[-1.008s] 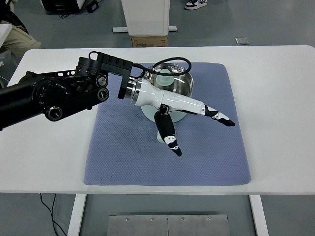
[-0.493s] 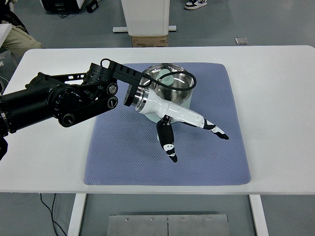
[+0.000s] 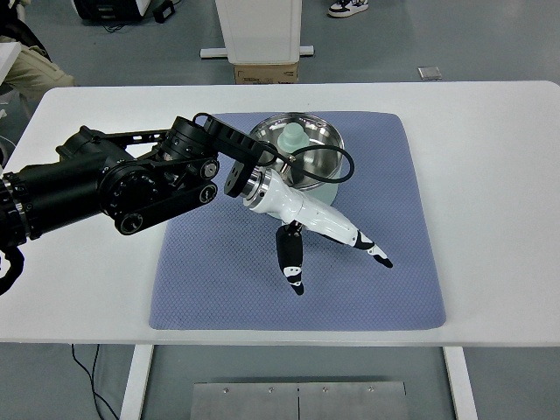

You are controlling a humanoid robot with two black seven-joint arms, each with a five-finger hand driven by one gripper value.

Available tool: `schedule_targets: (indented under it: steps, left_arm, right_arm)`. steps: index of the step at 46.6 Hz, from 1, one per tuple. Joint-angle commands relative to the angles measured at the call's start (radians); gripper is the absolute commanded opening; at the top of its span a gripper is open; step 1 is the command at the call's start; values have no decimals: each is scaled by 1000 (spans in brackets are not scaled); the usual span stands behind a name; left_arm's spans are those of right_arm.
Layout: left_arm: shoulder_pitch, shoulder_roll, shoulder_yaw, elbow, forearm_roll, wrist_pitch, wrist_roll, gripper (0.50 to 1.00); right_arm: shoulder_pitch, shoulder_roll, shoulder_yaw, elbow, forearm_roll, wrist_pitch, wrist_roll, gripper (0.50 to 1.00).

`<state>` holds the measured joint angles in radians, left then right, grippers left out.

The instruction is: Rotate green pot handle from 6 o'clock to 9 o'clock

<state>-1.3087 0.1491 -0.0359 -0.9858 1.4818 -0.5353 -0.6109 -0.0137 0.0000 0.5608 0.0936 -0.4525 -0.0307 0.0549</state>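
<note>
**Left hand spread over the mat beside the pot**

No readable writing shows anywhere. The left hand (image 3: 328, 254) reaches in low over the blue mat (image 3: 394, 262), fingers (image 3: 291, 262) splayed apart, gripping nothing. The green pot (image 3: 302, 153) sits at the mat's far middle on the white worktop (image 3: 490, 175), partly hidden behind the wrist.

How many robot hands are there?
1. The left hand reaches in from the left and hovers over the blue mat, in front of the pot. No right hand shows.
</note>
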Motion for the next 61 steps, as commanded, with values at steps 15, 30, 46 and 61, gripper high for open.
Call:
schedule_targets:
  steps: [15,30,46,61]
  left_arm:
    - [-6,0,14,1,98,5,0,1000]
    - [-35,3,14,1,144,5,0,1000]
    - [-63,9,42,-2,189,5,0,1000]
    - [-93,15,68,-20,189,5,0,1000]
  right_arm:
    - [0,0,-1,0,0,0,0,1000]
    - [0,0,1,0,0,0,0,1000]
    - [0,0,1,0,0,0,0,1000]
    - [0,0,1,0,0,0,0,1000]
